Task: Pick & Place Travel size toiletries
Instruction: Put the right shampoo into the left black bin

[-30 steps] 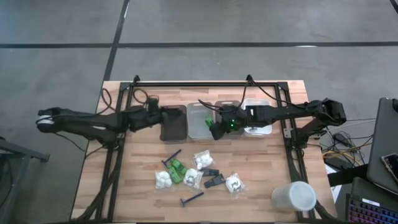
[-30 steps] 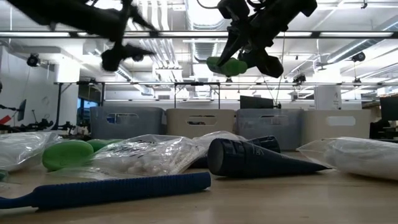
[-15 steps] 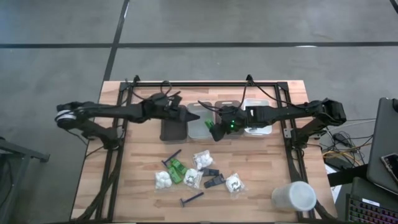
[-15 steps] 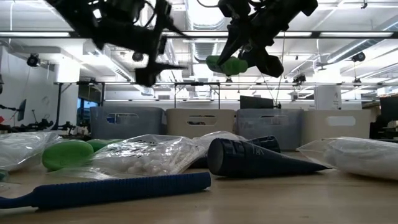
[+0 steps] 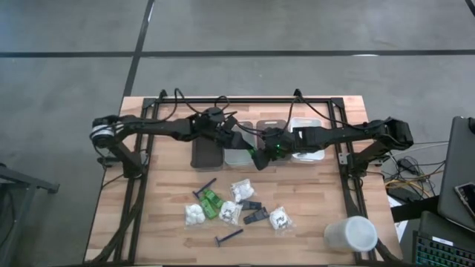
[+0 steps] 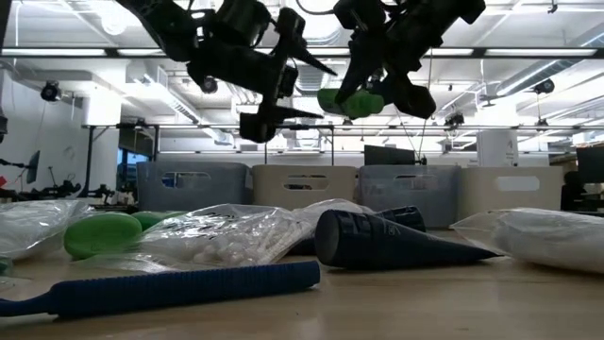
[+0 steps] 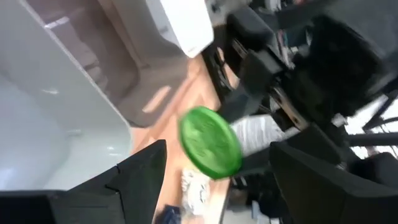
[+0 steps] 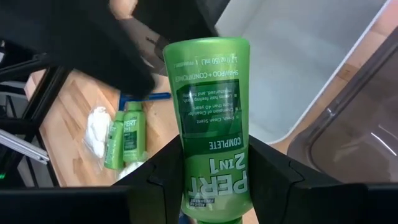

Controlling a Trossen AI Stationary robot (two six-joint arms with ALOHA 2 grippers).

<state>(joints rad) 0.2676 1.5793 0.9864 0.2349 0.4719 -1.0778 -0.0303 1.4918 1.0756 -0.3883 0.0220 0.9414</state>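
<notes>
My right gripper (image 5: pixel 261 156) is shut on a bright green small bottle (image 8: pixel 211 118), in the air over the near edge of the clear bin (image 5: pixel 236 152). My left gripper (image 5: pixel 239 139) hovers open over that bin, right beside the bottle. In the left wrist view its two fingers (image 7: pixel 140 177) stand either side of the bottle's round end (image 7: pixel 210 142), apart from it. The remaining toiletries (image 5: pixel 236 206) lie on the table in a pile: green bottles, clear packets of white puffs, dark navy tubes and dark sticks. My right gripper pinches the green bottle between its two fingers by the sides of its lower body (image 8: pixel 211 186), near the end with the big lettering. The bottle lies along the fingers and sticks out forward beyond them. It is lifted clear, high above the table (image 6: pixel 344 99).
Four bins stand in a row along the far side: dark (image 5: pixel 206 152), clear, grey (image 5: pixel 272 127) and white (image 5: pixel 310 152). A large white cup (image 5: pixel 352 234) lies near the near right corner. Black frame rails (image 5: pixel 237 99) ring the table. Bare wood shows on the near left.
My left arm has swung toward the table's right, from over the dark bin to over the clear bin, ending close to the bottle in my right gripper. My right gripper and the bottle have kept still.
</notes>
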